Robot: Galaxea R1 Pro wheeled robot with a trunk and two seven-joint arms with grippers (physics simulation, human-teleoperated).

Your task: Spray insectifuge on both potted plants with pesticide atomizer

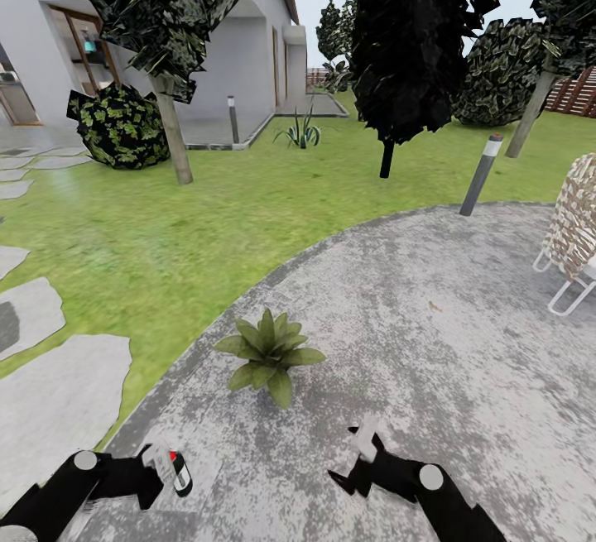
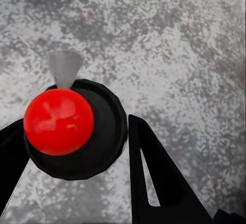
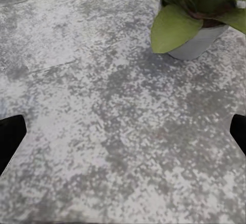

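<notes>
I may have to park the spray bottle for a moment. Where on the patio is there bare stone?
Bare stone spreads right of the potted plant as far as the wicker chair, and back toward the lamp post. A smaller free strip lies between the plant and the right gripper. It is tighter at the left gripper, which holds the bottle near the patio's edge.

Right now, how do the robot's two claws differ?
The left gripper is closed around the pesticide atomizer, a dark bottle with a red top; the right gripper is open and holds nothing. The left sits further from the potted plant, while the right wrist view shows the plant's pot close ahead. Both are black and hover low over the stone patio.
</notes>
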